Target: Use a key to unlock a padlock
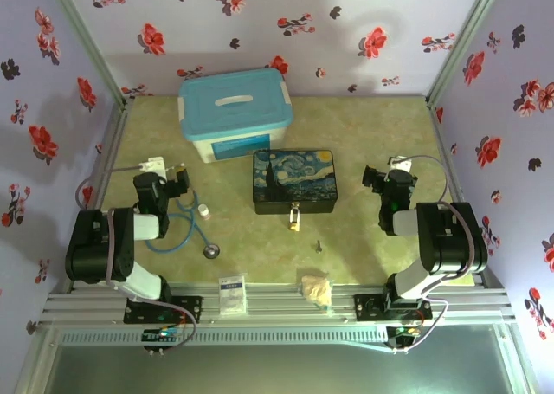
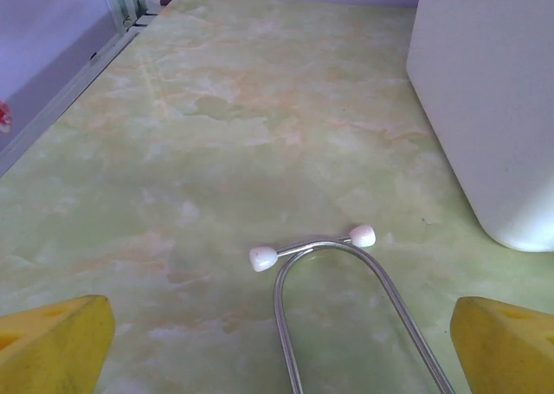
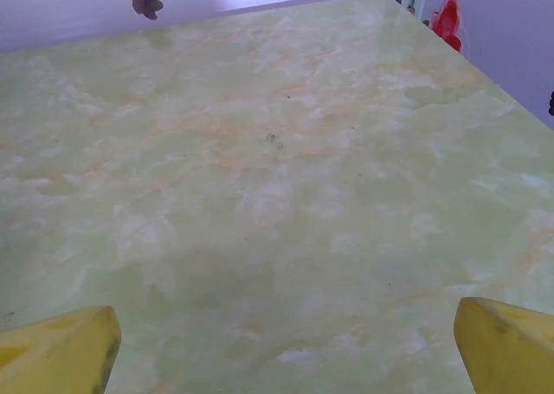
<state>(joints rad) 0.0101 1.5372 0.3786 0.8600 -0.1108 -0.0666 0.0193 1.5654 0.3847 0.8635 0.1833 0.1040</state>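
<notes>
Padlock [image 1: 295,218] mid-tabletop against tin box [image 1: 293,180] front, key [image 1: 318,246] near it. Left gripper [image 1: 177,182] and right gripper [image 1: 373,178] spread wide, empty, well apart from both.

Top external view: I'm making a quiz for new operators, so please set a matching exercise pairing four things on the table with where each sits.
Things:
1. padlock
2. key
3. stethoscope head
4. blue-lidded box

Places:
A. alone on the bare table, right of centre, towards the near edge
B. far side, close to the back wall
C. left of centre, towards the near edge
D. against the near face of the tin box

Pairs: 1-D, 2-A, 3-C, 4-B.
</notes>
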